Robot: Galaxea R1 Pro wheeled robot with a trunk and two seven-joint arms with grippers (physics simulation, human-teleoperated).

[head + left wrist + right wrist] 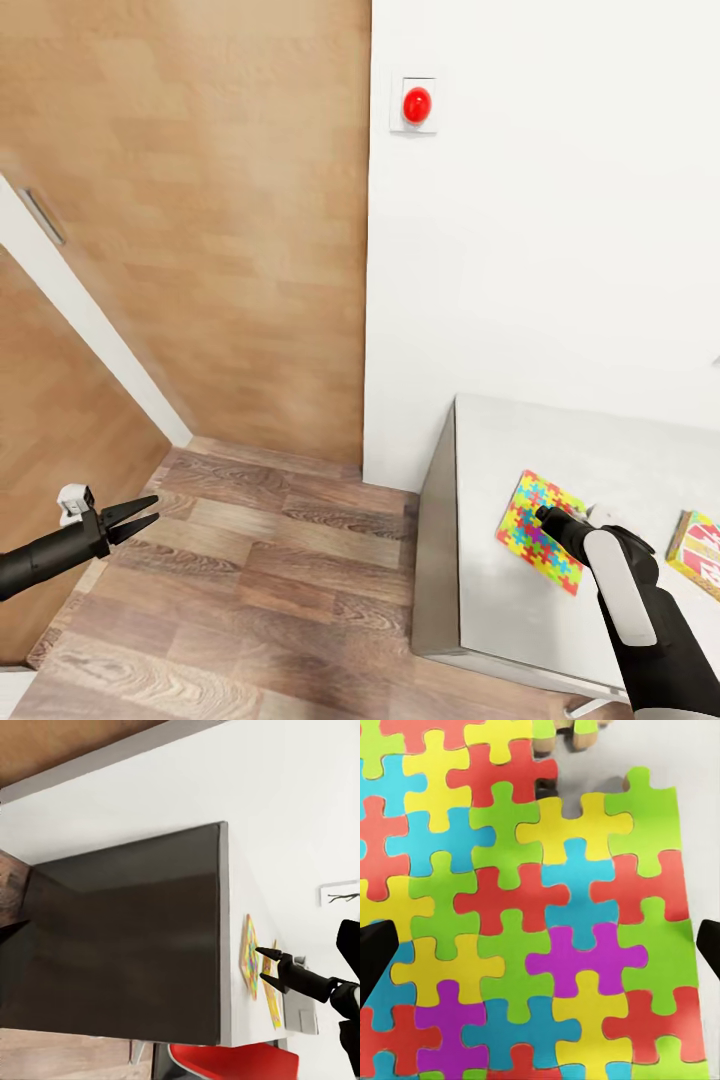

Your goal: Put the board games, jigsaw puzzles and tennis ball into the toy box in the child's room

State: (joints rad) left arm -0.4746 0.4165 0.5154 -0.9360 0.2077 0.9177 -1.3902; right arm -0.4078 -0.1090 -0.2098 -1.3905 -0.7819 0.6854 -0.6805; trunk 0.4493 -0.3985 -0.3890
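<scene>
A jigsaw puzzle with multicoloured pieces lies flat on the pale grey table, near its left end. My right gripper hovers just above the puzzle, pointing down at it. In the right wrist view the puzzle sits between the open gripper's dark fingertips, which touch nothing. The left wrist view shows the right gripper open over the puzzle. A second flat colourful item lies at the picture's right edge, cut off. My left gripper hangs open and empty over the floor, well left of the table.
The table's dark end panel faces my left arm. A wooden door and white frame stand at the left, a red wall button above. Wood-plank floor lies between. A red chair is beside the table.
</scene>
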